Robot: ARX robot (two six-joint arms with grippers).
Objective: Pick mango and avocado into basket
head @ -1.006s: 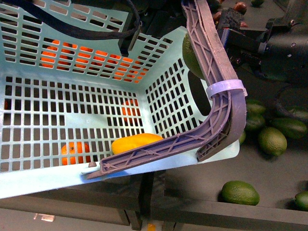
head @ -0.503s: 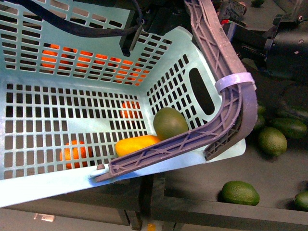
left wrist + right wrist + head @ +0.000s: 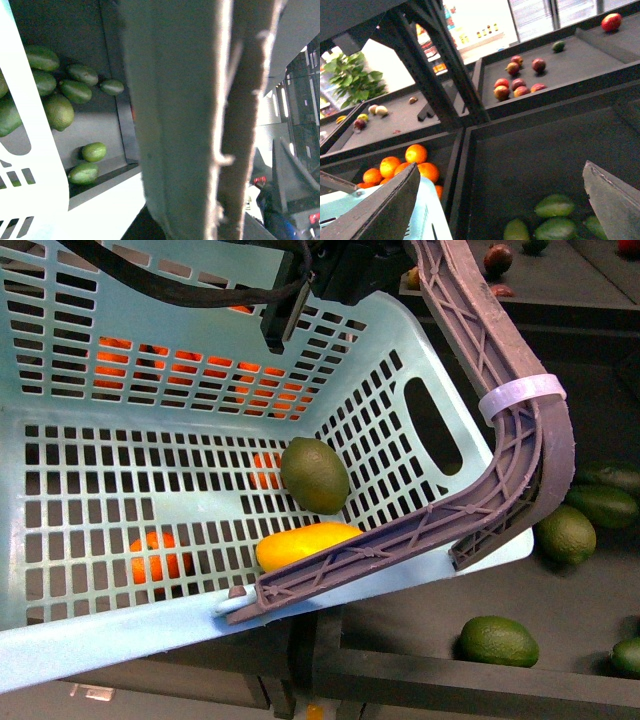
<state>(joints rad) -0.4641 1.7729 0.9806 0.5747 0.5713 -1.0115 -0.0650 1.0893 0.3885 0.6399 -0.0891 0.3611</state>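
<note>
The avocado (image 3: 315,475) has rolled to the middle of the basket (image 3: 120,635), just above the mango (image 3: 300,543), whose lower edge the handle (image 3: 490,340) hides. The right claw (image 3: 500,167) gapes wide and empty; how the left claw stands cannot be told.

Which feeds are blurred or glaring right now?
Front view: sharp, evenly lit, avocado and mango clear in the basket. Left wrist view: the basket's handle fills it, blurred. Right wrist view: mostly sharp, bright background washed out.

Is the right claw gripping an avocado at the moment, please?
No, the right claw stands open with nothing between its fingers, and the avocado lies inside the basket.
</note>
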